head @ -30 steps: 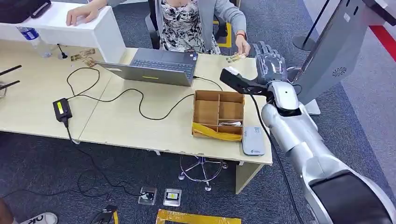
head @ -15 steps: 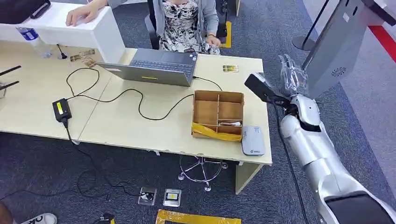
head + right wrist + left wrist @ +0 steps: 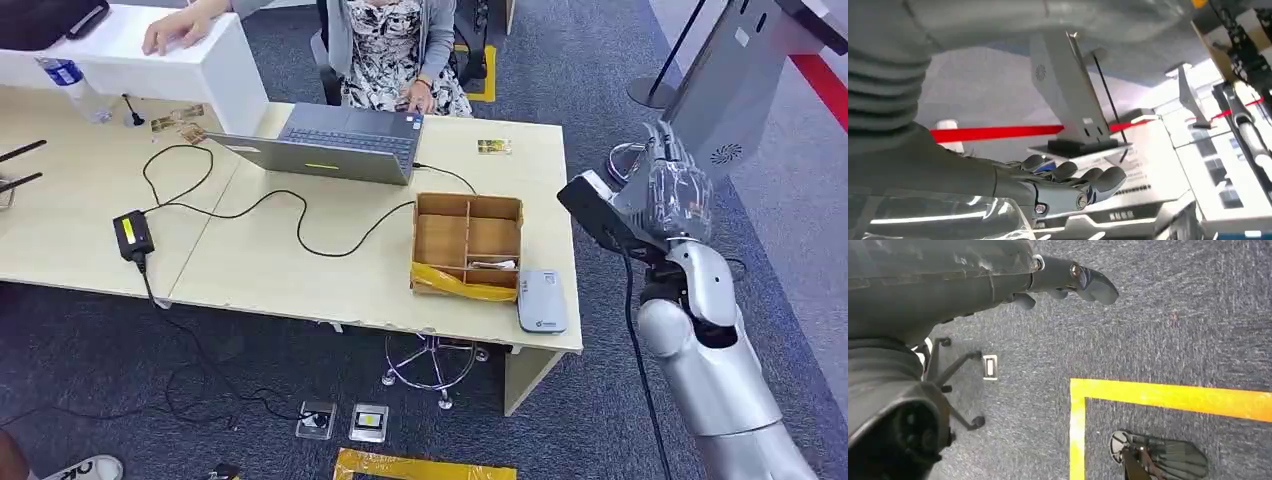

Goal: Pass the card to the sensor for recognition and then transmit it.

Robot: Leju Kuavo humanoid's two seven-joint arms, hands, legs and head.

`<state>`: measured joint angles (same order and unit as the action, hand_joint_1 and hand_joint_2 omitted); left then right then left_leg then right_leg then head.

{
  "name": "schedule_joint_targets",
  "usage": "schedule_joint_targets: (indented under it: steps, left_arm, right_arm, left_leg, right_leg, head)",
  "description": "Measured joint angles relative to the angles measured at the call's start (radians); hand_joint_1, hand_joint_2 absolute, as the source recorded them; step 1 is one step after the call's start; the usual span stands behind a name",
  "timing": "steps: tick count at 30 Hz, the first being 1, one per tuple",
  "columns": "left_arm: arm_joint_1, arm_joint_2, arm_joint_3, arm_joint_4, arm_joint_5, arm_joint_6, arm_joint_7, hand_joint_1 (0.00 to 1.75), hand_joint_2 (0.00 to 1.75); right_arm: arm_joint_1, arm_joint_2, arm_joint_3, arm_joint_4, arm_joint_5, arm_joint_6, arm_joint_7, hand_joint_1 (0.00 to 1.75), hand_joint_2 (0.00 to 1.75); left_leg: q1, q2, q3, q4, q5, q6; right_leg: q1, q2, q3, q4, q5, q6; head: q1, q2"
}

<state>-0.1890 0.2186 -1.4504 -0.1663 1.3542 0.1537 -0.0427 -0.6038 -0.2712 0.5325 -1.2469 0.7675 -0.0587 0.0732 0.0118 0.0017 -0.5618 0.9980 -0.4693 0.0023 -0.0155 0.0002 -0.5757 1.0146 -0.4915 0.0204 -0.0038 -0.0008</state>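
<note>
Grey-blue carpet covers the floor, with a long pale wood table [image 3: 300, 270] stretching across most of the head view. Off the table's right end stands a big grey slanted kiosk [image 3: 725, 95], and the right arm comes up beside it, silver, with the right hand [image 3: 672, 190] raised in the air just off the table's right edge, well clear of everything on the table. From the right wrist view its fingers [image 3: 1098, 181] look loosely curled side by side with nothing in them that I can make out. A person [image 3: 395, 45] sits at the far side behind an open grey laptop [image 3: 335, 145].

Near the front right corner there's a cardboard divider box [image 3: 468, 245] with yellow tape on its front edge, and just beside it, to the right, a small white card reader [image 3: 541, 300]. A black power brick [image 3: 132, 235] sits toward the left with its cable snaking up to the laptop.

Card [image 3: 494, 147] is lying flat on the table near the far edge, right of the laptop, nobody touching it.

Left hand [image 3: 998, 270] hangs down over the carpet near some yellow floor tape [image 3: 1158, 397]; fingers [image 3: 1095, 285] stick out straight, holding nothing.
</note>
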Motion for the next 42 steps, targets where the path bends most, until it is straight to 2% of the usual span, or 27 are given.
schedule_joint_targets:
  steps: [6, 10, 12, 29, 36, 42]
  left_arm:
    - [0.002, 0.0, 0.0, 0.0, -0.003, 0.006, 0.0, 0.0, 0.0]
    - [0.002, -0.002, 0.0, 0.0, -0.006, 0.018, 0.0, 0.0, 0.0]
    - [0.002, -0.003, 0.0, 0.0, -0.009, 0.021, 0.0, 0.0, 0.0]
    - [0.001, -0.011, 0.0, 0.0, -0.037, 0.011, 0.0, 0.0, 0.0]
    - [-0.002, -0.011, 0.0, 0.0, -0.059, -0.003, -0.001, 0.0, 0.0]
    - [-0.003, -0.012, -0.001, 0.0, -0.068, -0.005, -0.003, 0.0, 0.0]
  right_arm:
    - [0.09, -0.002, 0.044, -0.123, 0.043, -0.029, 0.052, 0.0, 1.75]
    - [0.134, 0.002, 0.081, -0.131, 0.165, -0.104, 0.111, 0.0, 1.75]
    - [0.159, 0.008, 0.095, -0.127, 0.196, -0.117, 0.142, 0.0, 1.75]
    - [0.263, 0.126, 0.123, -0.137, 0.189, 0.027, 0.267, 0.0, 1.75]
    - [0.266, 0.19, 0.124, -0.136, 0.219, 0.069, 0.28, 0.0, 1.75]
    - [0.238, 0.225, 0.124, -0.097, 0.264, 0.047, 0.266, 0.0, 1.75]
  left_leg:
    - [0.0, 0.0, 0.0, 0.0, 0.0, 0.0]
    - [0.0, 0.0, 0.0, 0.0, 0.0, 0.0]
    - [0.0, 0.0, 0.0, 0.0, 0.0, 0.0]
    - [0.0, 0.0, 0.0, 0.0, 0.0, 0.0]
    - [0.0, 0.0, 0.0, 0.0, 0.0, 0.0]
    - [0.0, 0.0, 0.0, -0.001, 0.0, 0.0]
  right_leg:
    - [0.0, 0.0, 0.0, 0.0, 0.0, 0.0]
    - [0.0, 0.0, 0.0, 0.0, 0.0, 0.0]
    - [0.0, 0.0, 0.0, 0.0, 0.0, 0.0]
    - [0.0, 0.0, 0.0, 0.0, 0.0, -0.001]
    - [0.0, 0.0, 0.0, 0.0, -0.001, -0.001]
    - [0.0, 0.0, 0.0, 0.0, -0.001, -0.001]
  head:
    - [0.0, 0.0]
    - [0.001, 0.0]
    - [0.0, 0.0]
    - [0.001, 0.0]
    - [0.0, 0.0]
    - [0.0, 0.0]
